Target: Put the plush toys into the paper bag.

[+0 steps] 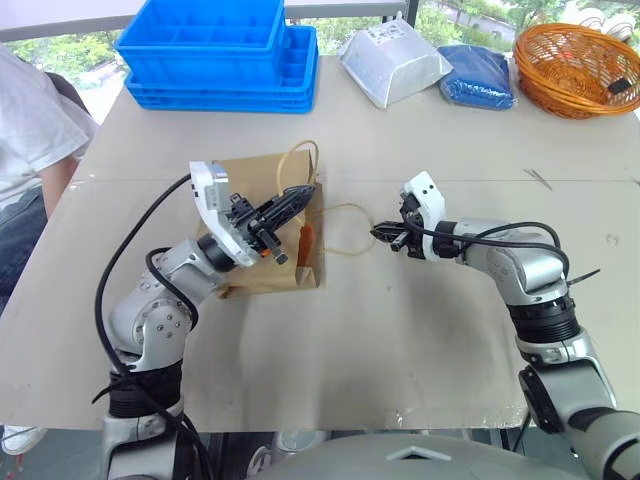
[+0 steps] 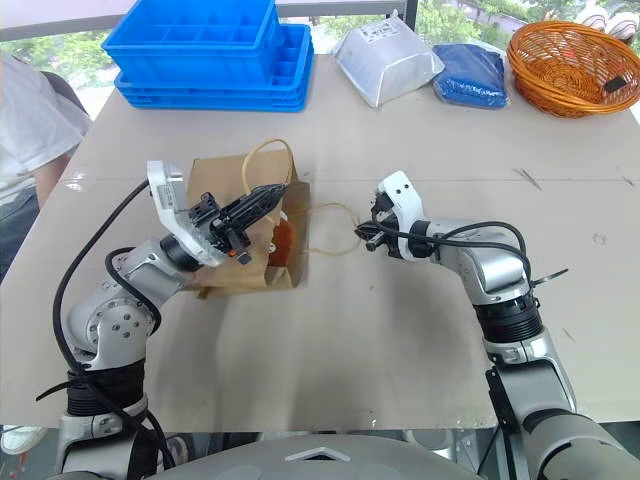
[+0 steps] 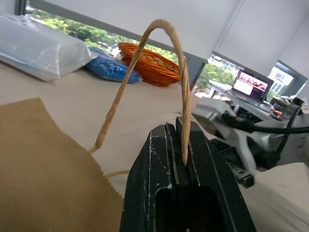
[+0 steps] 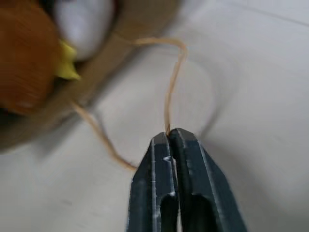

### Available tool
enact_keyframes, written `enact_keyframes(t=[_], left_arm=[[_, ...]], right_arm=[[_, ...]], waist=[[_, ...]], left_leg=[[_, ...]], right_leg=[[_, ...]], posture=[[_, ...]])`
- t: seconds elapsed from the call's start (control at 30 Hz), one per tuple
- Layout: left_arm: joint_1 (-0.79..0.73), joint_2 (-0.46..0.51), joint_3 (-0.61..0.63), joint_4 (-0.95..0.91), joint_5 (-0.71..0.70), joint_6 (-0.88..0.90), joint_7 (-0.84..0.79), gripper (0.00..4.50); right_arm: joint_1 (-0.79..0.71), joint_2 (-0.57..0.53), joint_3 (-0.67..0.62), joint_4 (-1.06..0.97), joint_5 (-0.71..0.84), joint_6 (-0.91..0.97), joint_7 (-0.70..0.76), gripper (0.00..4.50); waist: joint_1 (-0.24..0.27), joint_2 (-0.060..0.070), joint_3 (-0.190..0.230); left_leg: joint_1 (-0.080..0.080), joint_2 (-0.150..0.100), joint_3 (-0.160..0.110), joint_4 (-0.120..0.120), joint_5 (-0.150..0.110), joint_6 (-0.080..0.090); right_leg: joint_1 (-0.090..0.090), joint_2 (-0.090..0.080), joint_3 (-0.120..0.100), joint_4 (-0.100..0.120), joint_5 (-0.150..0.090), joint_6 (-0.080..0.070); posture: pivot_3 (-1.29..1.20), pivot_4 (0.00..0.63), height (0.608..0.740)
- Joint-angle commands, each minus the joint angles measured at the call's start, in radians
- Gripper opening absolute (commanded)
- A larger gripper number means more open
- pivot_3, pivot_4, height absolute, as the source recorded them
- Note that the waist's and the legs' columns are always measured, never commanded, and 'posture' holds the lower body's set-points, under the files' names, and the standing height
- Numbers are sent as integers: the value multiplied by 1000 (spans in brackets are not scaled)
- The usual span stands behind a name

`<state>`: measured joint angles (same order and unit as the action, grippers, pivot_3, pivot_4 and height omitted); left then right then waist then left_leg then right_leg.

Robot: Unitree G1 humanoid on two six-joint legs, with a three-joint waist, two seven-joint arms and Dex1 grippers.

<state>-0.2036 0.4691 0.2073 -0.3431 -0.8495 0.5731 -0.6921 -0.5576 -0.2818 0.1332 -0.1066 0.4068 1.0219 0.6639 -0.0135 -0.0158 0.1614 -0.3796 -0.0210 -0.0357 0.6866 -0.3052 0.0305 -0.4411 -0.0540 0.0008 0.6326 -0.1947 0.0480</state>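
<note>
Holding both cord handles pinched shut, left gripper (image 1: 300, 194) and right gripper (image 1: 380, 232), spread them evenly so the paper bag (image 1: 250, 262) keeps its toys.

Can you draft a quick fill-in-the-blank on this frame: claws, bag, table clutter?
1. Each claw, left and right, is shut on a cord ____ of the paper bag.
2. Inside the bag's mouth, the plush toys show a brown one and a ____ one.
3. The wicker basket at the table's far edge is ____ in colour.
4. The stacked blue bins stand on the robot's ____ side of the table.

Missing words: handle; white; orange; left
</note>
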Motion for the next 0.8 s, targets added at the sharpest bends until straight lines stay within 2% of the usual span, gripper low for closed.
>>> enact_keyframes(t=[0.03,0.13,0.27,0.3,0.33,0.4,0.43,0.5,0.57,0.67,0.73,0.8], left_arm=[[-7,2,24,-45,-3,-28,9,0],[-23,-1,29,-50,-16,-28,22,0],[-103,-29,66,-36,-108,6,96,0],[-138,-44,93,-17,-165,23,135,0],[-190,-48,136,26,-249,45,169,0],[-254,-40,184,84,-345,81,192,0],[-276,-33,192,109,-373,101,189,0],[-294,-24,177,129,-366,116,158,0],[-302,-29,158,141,-344,111,137,0],[-296,-34,112,142,-286,91,95,0],[-282,-40,89,133,-261,83,75,0],[-263,-43,70,120,-238,75,57,0]], right_arm=[[-12,19,-52,-32,76,15,19,61],[-18,36,-118,-51,145,52,7,61],[-61,78,-338,-141,345,168,-70,61],[-78,88,-404,-175,422,200,-95,61],[-107,96,-488,-212,580,224,-152,61],[-145,98,-578,-264,821,241,-255,61],[-156,91,-583,-285,956,216,-329,61],[-156,64,-555,-316,1107,186,-439,61],[-133,16,-516,-340,1133,180,-516,61],[-62,-50,-457,-307,985,159,-577,61],[-26,-107,-397,-289,858,132,-573,576],[0,-155,-352,-274,779,98,-515,1343]], waist=[[0,0,0],[0,0,0],[2,0,0],[3,0,0],[3,0,0],[3,0,0],[0,0,0],[-6,0,0],[-9,0,0],[-5,0,0],[-3,0,0],[-2,0,0]], left_leg=[[0,0,0,0,0,0],[0,0,0,0,0,0],[-1,0,-1,0,0,0],[-1,0,-1,0,0,0],[-1,0,-1,0,0,0],[-2,0,-3,1,0,0],[-4,0,-3,1,0,0],[0,0,-2,0,0,0],[0,-1,-1,-1,0,0],[-1,-1,0,0,0,0],[0,-2,2,0,0,1],[-1,-3,4,1,0,1]], right_leg=[[0,0,0,0,0,0],[0,0,0,0,0,0],[0,0,0,0,0,0],[-1,-1,-1,0,0,0],[-1,-1,0,1,0,0],[-1,-1,-1,2,0,0],[-3,-1,-2,3,0,0],[-3,-1,-1,6,0,0],[-3,-1,-1,7,0,0],[-3,0,-1,7,0,0],[-3,0,1,7,0,0],[-3,0,3,6,0,0]], posture=[[0,150,740],[0,150,740],[0,150,740],[0,150,740],[0,150,740],[0,150,740],[0,150,740],[0,150,740],[0,150,740],[0,150,740],[0,150,740],[0,150,740]])
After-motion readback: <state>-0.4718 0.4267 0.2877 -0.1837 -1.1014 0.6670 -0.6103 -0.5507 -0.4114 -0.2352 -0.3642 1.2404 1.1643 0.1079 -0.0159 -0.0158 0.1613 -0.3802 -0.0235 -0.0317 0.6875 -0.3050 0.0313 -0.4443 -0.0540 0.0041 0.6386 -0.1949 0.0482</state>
